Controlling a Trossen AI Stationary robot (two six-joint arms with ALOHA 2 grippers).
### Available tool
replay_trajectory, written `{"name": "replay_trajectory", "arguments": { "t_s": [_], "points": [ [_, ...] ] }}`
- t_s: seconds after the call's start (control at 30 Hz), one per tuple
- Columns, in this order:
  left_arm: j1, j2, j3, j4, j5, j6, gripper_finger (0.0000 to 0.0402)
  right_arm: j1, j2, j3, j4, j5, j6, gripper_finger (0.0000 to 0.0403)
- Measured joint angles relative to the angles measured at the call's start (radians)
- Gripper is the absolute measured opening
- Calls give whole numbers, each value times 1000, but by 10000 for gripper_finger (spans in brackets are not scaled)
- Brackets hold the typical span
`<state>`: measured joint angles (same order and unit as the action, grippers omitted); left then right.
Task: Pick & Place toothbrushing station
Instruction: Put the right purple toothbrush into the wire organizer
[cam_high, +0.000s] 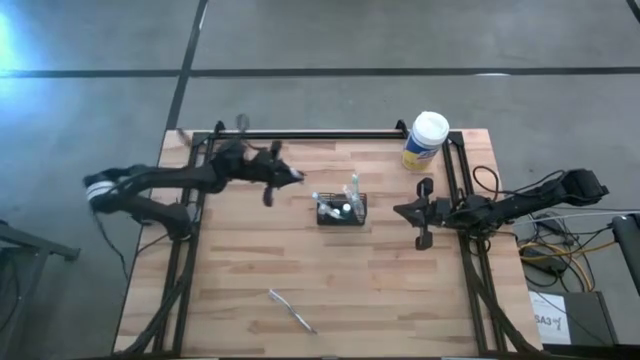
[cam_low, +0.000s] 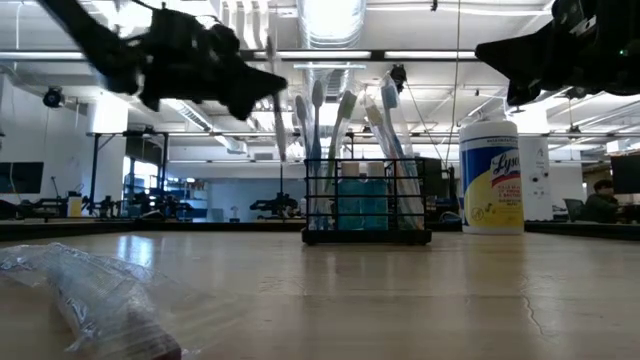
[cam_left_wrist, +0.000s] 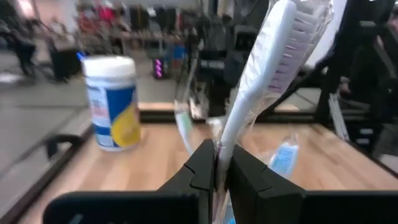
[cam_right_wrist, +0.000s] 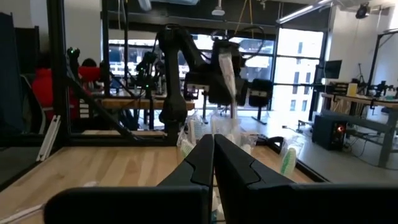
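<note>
High view: black caddy (cam_high: 341, 211) mid-table on pale wood planks, concrete floor around.
Left gripper (cam_high: 292, 177) clamps a wrapped toothbrush (cam_left_wrist: 261, 81); right gripper (cam_high: 405, 212) closed, empty.

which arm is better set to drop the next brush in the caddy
Left, probably. The left gripper is shut on a white toothbrush and hangs just left of the black caddy in the high view. The right gripper is shut and empty, near the table's right edge.

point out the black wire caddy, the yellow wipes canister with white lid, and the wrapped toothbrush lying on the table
black wire caddy (cam_high: 341, 212): high view, its rim.
yellow wipes canister with white lid (cam_high: 429, 129): high view, lid top.
wrapped toothbrush (cam_high: 291, 310): high view, mid-handle.
</note>
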<state>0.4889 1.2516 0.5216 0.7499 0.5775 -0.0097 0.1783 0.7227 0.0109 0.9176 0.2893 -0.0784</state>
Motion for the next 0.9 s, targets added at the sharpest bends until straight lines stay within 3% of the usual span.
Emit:
{"name": "replay_trajectory", "arguments": {
  "t_s": [0.23, 0.37, 0.9],
  "points": [
    [-3, 160, 182, -11, 105, -25, 26, 0, 14, -1, -4, -1, 21, 8],
    [-15, 192, 241, -16, 146, -60, 26, 0, 18, -2, -29, -2, 25, 8],
    [-26, 325, 263, -44, 168, -42, 26, 0, 32, -2, -39, -2, 53, 8]
  ]
}}
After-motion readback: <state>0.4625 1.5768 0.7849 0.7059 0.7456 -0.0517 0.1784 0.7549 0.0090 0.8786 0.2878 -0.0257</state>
